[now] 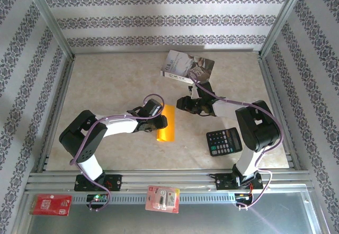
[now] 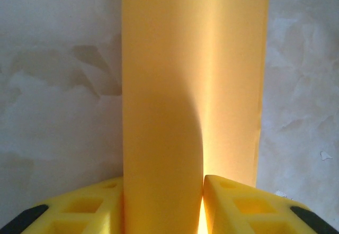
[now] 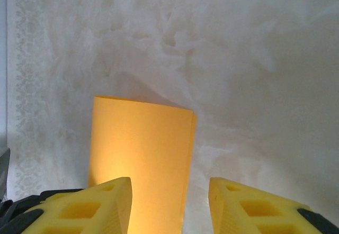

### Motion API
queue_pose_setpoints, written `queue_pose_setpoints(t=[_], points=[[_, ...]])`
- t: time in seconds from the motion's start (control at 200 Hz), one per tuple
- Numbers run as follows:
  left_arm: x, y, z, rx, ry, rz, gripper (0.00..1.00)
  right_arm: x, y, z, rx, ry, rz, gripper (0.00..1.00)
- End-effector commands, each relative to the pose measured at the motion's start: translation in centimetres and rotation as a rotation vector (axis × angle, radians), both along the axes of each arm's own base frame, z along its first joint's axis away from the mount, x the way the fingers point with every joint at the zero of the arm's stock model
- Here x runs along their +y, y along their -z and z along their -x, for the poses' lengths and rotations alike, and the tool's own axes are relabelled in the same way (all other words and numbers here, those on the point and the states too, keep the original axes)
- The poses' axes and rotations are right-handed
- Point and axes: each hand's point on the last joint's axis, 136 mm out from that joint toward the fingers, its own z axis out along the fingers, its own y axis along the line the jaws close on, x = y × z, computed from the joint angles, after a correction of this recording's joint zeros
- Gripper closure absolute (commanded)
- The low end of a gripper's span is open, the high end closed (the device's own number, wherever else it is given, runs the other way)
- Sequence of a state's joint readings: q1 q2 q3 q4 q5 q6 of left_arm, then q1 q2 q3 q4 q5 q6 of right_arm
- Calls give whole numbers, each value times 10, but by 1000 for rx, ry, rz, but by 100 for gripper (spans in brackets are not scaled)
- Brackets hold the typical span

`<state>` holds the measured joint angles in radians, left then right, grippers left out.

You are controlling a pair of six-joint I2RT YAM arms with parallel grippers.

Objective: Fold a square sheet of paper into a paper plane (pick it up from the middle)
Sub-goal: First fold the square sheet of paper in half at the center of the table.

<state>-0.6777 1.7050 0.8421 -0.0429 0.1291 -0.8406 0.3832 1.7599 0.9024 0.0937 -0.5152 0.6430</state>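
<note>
The top view takes in the marbled beige worktop [image 1: 116,80]. The square sheet of paper [image 1: 167,124], folded into a glossy orange-yellow strip, lies near the middle. A grey-white printed book [image 1: 186,67] is beyond it, a black calculator [image 1: 224,141] to its right, and two red packets [image 1: 51,204] on the metal rail in front. From there, both wrists hide how the fingers stand. The left wrist view gives the grip: the left tool [image 2: 163,180] clamps the sheet's near end, which bulges softly and is cut off below. In the right wrist view, the right tool [image 3: 170,182] stands apart and holds nothing, with the strip's doubled edge showing in the gap.
</note>
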Motion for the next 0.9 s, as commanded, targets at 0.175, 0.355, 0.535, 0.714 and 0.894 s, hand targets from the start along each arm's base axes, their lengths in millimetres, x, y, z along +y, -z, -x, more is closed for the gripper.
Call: queue_pose_setpoints(t=[0.175, 0.355, 0.535, 0.714, 0.894], points=[[25, 35, 12, 58, -49, -143, 60, -17, -1, -2, -20, 20, 35, 57], [23, 35, 12, 62, -31, -151, 59, -20, 1, -2, -14, 24, 36, 57], [23, 39, 13, 67, -28, -161, 59, -22, 0, -3, -15, 30, 35, 56], [21, 42, 14, 74, -18, -164, 59, -23, -2, -3, -18, 31, 35, 56], [21, 44, 15, 81, -9, -173, 59, -25, -1, -2, -17, 34, 38, 56]])
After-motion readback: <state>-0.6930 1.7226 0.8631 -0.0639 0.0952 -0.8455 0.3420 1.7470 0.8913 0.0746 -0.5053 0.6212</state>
